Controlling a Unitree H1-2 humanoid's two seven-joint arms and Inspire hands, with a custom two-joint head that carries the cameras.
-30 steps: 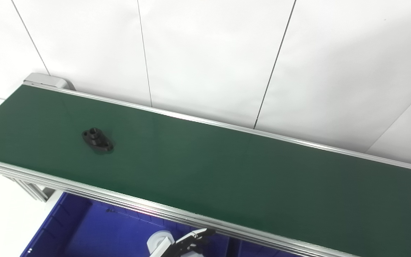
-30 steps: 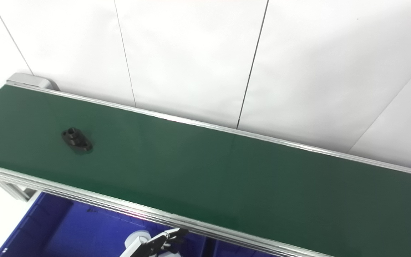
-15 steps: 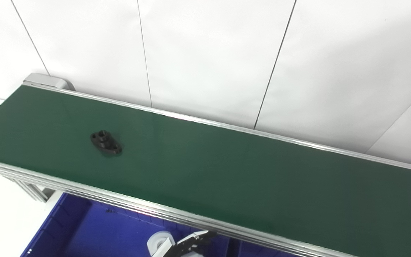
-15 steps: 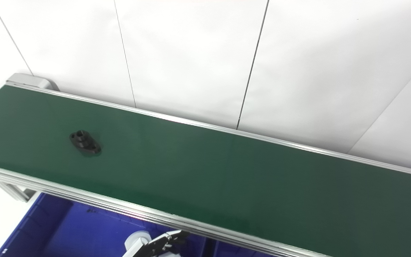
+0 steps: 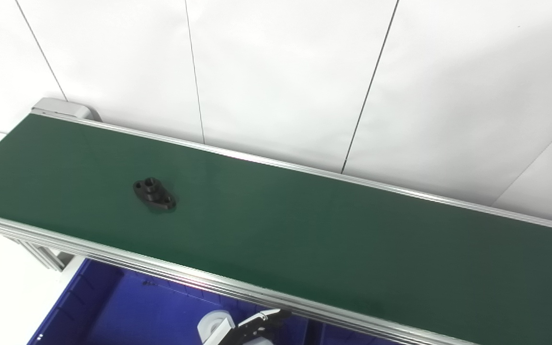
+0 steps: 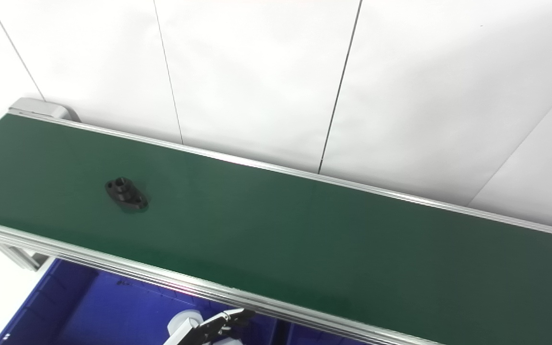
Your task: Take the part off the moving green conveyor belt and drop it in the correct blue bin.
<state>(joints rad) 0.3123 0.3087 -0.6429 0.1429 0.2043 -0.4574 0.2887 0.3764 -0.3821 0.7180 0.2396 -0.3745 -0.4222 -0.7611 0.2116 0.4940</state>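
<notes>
The black part (image 5: 154,194) lies flat on the green belt (image 5: 304,230), toward the belt's left end and about midway between its far rail and its near rail. It is a small flanged piece with a raised round collar in the middle and holes through its plate, and nothing touches it. My hand (image 5: 252,328) sits at the very bottom of the view, below the belt's near metal rail (image 5: 199,280) and over the blue bin (image 5: 127,311) that stands under that rail. Only the top of the hand shows: a white rounded piece and some dark fingers (image 5: 269,317) pointing up and to the right, toward the rail without touching it. The part is well apart from my hand, up and to the left of it, with the near rail and a stretch of bare belt between them. Whether this hand is spread or closed I cannot tell, since most of it is cut off by the picture's edge; it holds nothing that I can see. I also cannot tell which of my arms it belongs to. White wall panels (image 5: 281,72) stand behind the belt.
</notes>
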